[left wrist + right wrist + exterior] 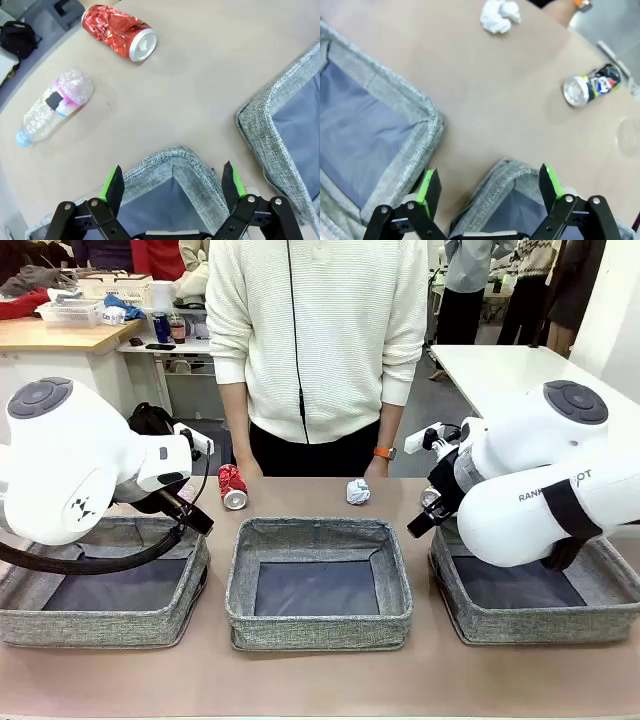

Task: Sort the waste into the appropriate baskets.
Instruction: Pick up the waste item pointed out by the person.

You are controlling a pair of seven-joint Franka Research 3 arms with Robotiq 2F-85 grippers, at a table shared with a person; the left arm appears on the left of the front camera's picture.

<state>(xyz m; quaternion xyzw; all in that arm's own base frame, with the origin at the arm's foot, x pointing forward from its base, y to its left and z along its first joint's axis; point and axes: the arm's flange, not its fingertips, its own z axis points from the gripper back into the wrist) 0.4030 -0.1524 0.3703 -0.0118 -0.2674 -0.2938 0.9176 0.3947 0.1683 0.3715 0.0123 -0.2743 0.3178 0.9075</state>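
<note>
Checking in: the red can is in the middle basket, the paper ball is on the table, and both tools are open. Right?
Not quite: the front view shows the red can lying on the table past the far left corner of the middle basket, not in it. The paper ball is on the table, and the left tool and right tool are open.

Three grey baskets sit on the surface point(300, 680): left basket point(100, 625), middle basket point(320, 630), right basket point(540, 625). There are two cans, one crushed red can point(232, 487) and one dark can point(592, 85), one white paper ball point(357, 491), one clear bottle point(52, 107) and one person point(315, 340).
</note>
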